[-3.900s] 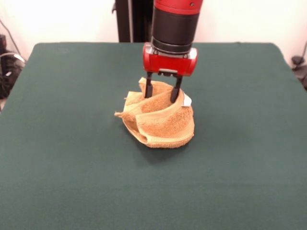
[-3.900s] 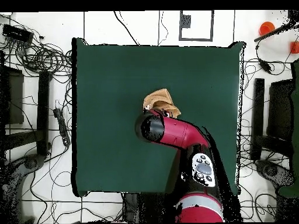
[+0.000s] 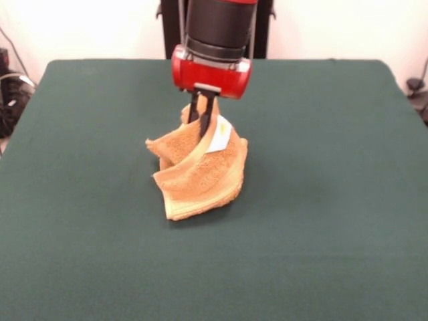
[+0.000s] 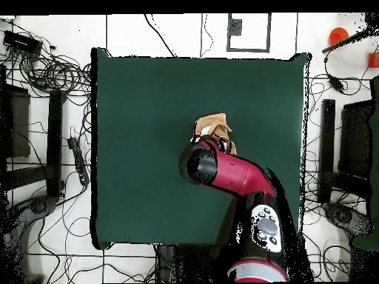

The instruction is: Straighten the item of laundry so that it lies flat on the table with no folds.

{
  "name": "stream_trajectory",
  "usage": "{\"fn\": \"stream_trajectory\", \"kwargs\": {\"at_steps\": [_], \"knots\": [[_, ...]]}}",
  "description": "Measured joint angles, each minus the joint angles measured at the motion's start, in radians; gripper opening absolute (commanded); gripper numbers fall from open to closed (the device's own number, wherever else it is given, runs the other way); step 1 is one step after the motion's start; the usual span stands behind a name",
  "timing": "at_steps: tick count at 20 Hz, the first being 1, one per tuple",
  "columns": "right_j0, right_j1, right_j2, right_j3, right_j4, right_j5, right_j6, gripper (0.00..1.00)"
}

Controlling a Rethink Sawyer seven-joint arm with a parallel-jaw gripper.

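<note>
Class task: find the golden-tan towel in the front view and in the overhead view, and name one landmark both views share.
Front view: the towel stands bunched left of centre, pinched by the claw.
Overhead view: the towel shows just above centre, partly under the arm.
Shared landmark: the green table.

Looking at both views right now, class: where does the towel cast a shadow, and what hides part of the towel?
Front view: the towel throws a soft, faint shadow on the table at its near base, under even light with no glare; the gripper pinches its top fold. Overhead view: the arm covers much of the towel.
</note>
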Motion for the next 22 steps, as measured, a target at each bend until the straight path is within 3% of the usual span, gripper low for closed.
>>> {"fn": "stream_trajectory", "kwargs": {"at_steps": [22], "knots": [[0.152, -0.049, -0.08, 0.0, 0.001, 0.099, 0.0, 0.0]]}}
